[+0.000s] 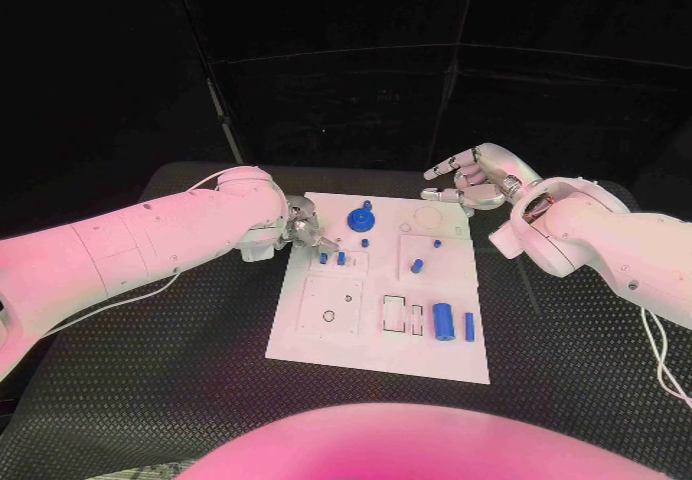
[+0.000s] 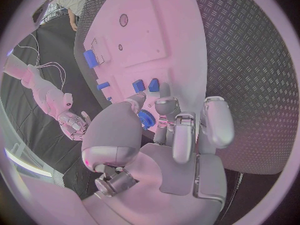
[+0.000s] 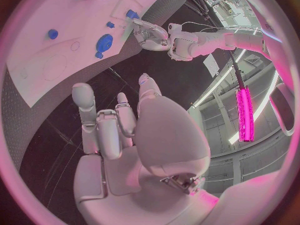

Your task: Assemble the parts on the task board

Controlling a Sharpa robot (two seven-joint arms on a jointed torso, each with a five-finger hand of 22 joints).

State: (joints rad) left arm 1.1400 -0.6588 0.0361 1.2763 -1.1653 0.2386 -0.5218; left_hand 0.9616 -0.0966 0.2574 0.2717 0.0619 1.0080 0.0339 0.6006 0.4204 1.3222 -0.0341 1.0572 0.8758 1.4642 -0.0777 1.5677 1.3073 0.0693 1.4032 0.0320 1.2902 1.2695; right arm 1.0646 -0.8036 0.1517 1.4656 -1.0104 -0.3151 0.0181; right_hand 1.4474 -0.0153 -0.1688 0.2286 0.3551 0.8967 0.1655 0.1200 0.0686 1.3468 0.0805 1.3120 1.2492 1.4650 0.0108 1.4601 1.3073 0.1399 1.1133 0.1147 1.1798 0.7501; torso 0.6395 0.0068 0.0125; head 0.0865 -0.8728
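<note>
On ribbed black table [image 1: 173, 380] | flat white task board [image 1: 378, 290] (blue cylinders) | both robot hands empty, fingers apart

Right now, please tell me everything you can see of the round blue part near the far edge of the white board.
The round blue part is a flat disc with a small lug on its rim and a raised hub, plastic by its look. It lies on the task board near its far edge. The left hand is close beside it, not touching. The right wrist view shows it too.

White jointed arms [image 1: 159, 240], silver hands [image 1: 306, 228], thin white cables [image 1: 130, 300].
</note>
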